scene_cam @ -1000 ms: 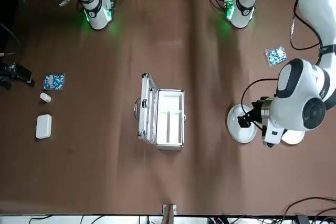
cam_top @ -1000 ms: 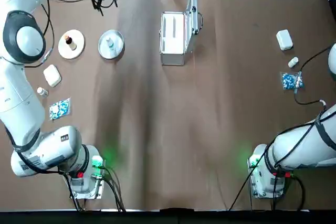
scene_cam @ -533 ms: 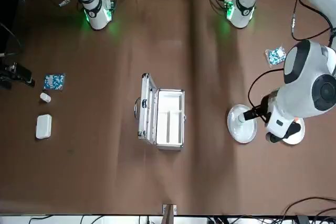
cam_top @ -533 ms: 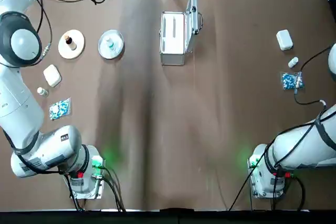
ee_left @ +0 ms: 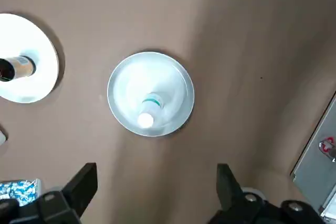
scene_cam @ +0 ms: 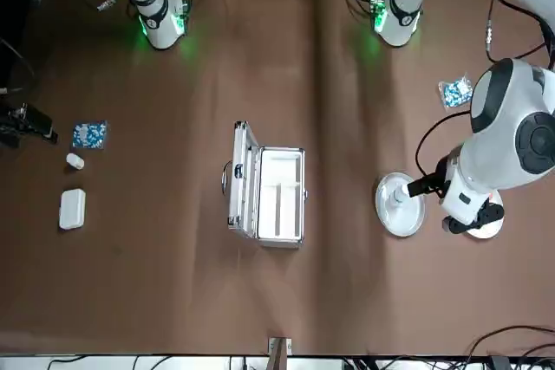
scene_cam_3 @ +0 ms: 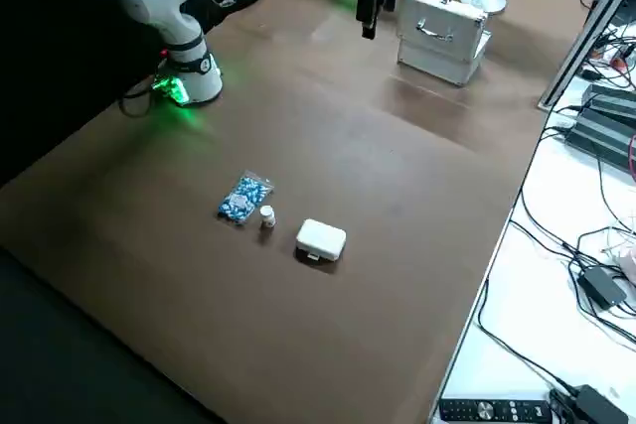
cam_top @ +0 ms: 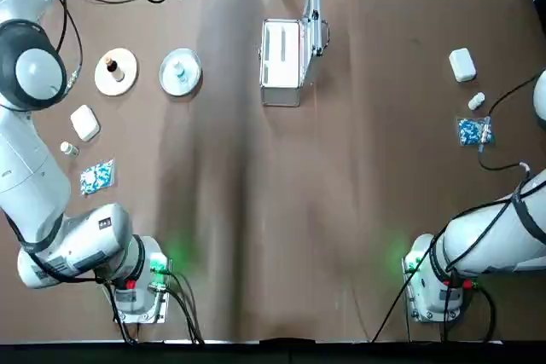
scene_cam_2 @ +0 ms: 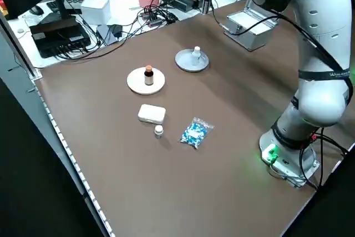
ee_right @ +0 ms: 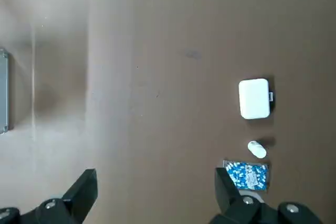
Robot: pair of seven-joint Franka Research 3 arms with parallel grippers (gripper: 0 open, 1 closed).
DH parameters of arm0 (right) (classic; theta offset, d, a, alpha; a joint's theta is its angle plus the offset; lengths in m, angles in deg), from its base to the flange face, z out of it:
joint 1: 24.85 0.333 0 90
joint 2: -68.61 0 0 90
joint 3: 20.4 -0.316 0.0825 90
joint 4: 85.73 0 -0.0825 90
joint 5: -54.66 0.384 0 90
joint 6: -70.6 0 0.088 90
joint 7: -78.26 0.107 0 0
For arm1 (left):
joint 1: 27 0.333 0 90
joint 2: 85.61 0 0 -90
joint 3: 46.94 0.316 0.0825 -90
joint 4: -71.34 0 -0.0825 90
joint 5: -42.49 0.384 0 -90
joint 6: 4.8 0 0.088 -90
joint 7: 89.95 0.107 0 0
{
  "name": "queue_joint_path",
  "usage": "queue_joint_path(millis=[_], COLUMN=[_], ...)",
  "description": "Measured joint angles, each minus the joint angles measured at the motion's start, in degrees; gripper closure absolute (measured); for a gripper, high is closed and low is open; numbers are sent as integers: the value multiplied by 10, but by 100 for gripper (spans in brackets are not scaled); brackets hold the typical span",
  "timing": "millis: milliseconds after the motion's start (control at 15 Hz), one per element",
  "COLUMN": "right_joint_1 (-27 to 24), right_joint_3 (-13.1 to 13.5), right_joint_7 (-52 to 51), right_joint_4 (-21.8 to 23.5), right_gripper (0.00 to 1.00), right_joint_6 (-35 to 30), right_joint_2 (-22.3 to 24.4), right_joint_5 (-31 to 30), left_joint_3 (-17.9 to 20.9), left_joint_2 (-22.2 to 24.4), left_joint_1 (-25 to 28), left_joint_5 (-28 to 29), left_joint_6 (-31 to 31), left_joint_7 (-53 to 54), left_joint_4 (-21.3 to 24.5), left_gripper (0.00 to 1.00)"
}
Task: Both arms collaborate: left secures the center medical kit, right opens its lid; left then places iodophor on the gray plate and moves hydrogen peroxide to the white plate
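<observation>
The medical kit (cam_top: 281, 61) stands open at the far middle of the table (cam_top: 341, 210). Its lid (cam_top: 312, 19) is raised upright on the right side of the case, and the white interior shows empty.

To the left of the kit lie two plates, just beside each other. The gray plate (cam_top: 180, 72) is the nearer one to the kit and carries a small clear bottle with a white cap (cam_top: 179, 68), standing upright. The white plate (cam_top: 115, 72) sits farther left and carries a small brown bottle (cam_top: 111, 65), also upright.

The left gripper (ee_left: 152, 192) hangs high above the table over the plates, its fingers spread wide apart and holding nothing; in its wrist view the gray plate sits between the two fingertips, well below them. The left arm (cam_top: 34, 66) rises along the left edge of the table.

The right gripper (ee_right: 152, 195) hovers high over the right half of the table, fingers likewise spread apart and empty.

On the left, nearer than the plates, lie a white box (cam_top: 84, 122), a small vial (cam_top: 69, 149) and a blue-and-white packet (cam_top: 96, 177). On the right side lie another white box (cam_top: 461, 64), a vial (cam_top: 476, 101) and a packet (cam_top: 473, 131).
</observation>
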Motion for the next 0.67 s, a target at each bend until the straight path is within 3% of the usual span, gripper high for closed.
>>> queue_joint_path(millis=[467, 667], right_joint_1=[0, 0], right_joint_3=[0, 0], right_joint_7=[0, 0], right_joint_4=[0, 0], right_gripper=[1, 1], right_joint_6=[1, 1], right_joint_2=[0, 0], right_joint_5=[0, 0], left_joint_3=[-2, 30], left_joint_2=[9, 37], left_joint_1=[-1, -23], left_joint_5=[0, -7], left_joint_6=[-3, -3], left_joint_7=[50, 90], left_joint_4=[-9, -10], left_gripper=[0, 0])
